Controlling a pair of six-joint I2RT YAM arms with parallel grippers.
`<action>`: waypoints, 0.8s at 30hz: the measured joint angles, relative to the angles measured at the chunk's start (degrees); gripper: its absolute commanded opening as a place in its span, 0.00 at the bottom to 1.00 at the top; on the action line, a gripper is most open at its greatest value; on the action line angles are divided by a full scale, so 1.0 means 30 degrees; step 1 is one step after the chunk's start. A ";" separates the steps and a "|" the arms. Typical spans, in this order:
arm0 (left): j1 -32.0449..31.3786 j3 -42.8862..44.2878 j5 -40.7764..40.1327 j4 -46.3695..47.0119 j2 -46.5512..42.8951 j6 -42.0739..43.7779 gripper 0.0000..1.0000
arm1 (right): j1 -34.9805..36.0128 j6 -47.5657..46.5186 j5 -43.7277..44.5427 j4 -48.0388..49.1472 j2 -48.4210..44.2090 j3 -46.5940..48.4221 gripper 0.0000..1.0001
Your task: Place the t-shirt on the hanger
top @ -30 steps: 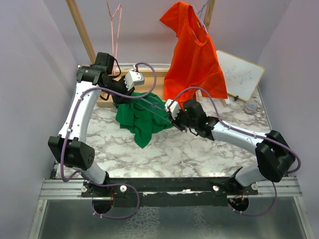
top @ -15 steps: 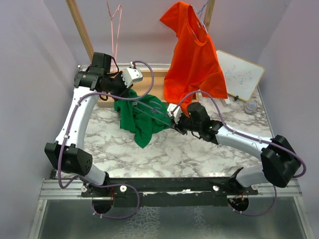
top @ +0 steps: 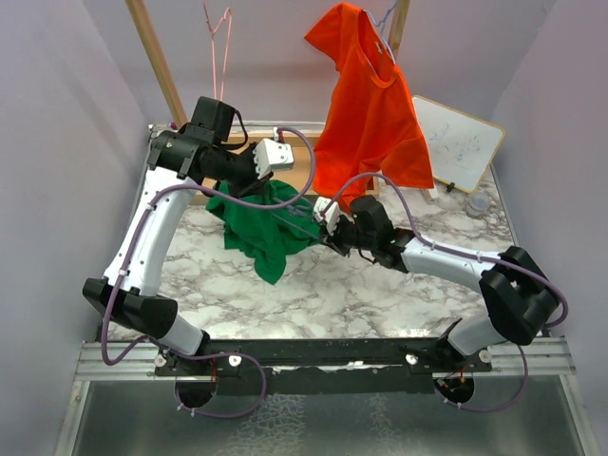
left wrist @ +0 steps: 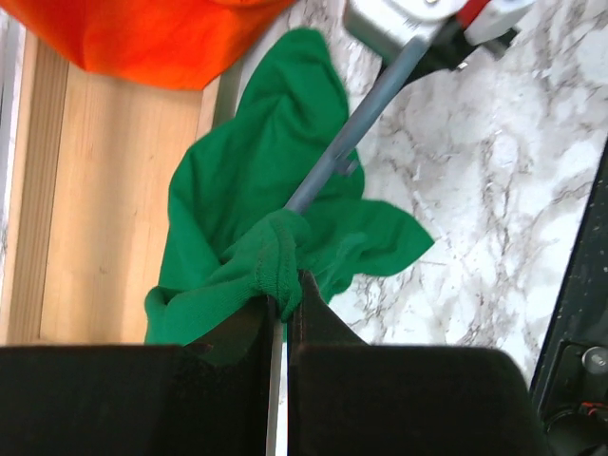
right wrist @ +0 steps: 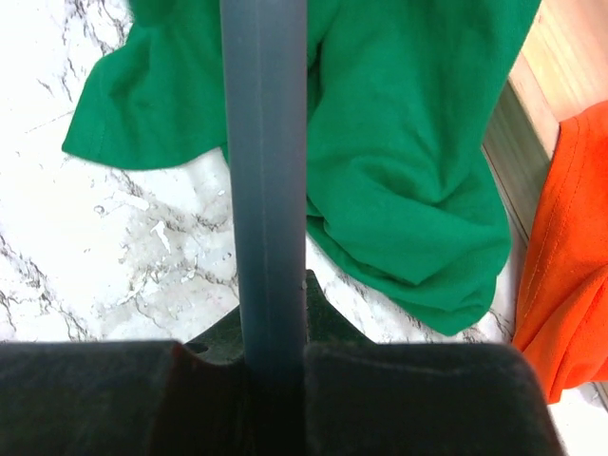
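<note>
The green t-shirt [top: 258,224] hangs bunched over the marble table, lifted at its top. My left gripper [top: 245,180] is shut on a ribbed fold of the t-shirt [left wrist: 271,261], pinched between its jaws. The slate blue-grey hanger [top: 302,220] runs as a thin bar into the cloth; in the left wrist view its bar [left wrist: 353,138] slants up to the right arm. My right gripper [top: 328,228] is shut on the hanger bar [right wrist: 266,152], which runs straight up over the green cloth [right wrist: 408,161]. The hanger's hook is hidden.
An orange-red t-shirt [top: 366,104] hangs at the back on a pale hanger. A thin pink wire hanger [top: 220,47] hangs at the back left. A wooden rack base [top: 214,195] lies behind the green cloth. A small whiteboard [top: 456,142] leans at the back right.
My left gripper has swung right and lifted the green t-shirt's top with it. The right gripper has stayed near the middle, holding the hanger.
</note>
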 measured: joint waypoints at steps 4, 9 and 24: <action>-0.0342 0.0656 0.0903 -0.0277 -0.0007 -0.0568 0.00 | 0.0000 0.0342 0.0007 0.0350 0.0138 0.0204 0.01; -0.0423 -0.0160 0.0976 -0.0066 -0.0080 -0.0721 0.17 | 0.0000 0.0692 0.0036 0.0656 0.0080 0.0189 0.01; 0.0787 -0.5173 -0.2193 0.4269 -0.1960 -0.4991 0.74 | 0.0000 0.1319 0.0699 0.0663 -0.1064 -0.0444 0.01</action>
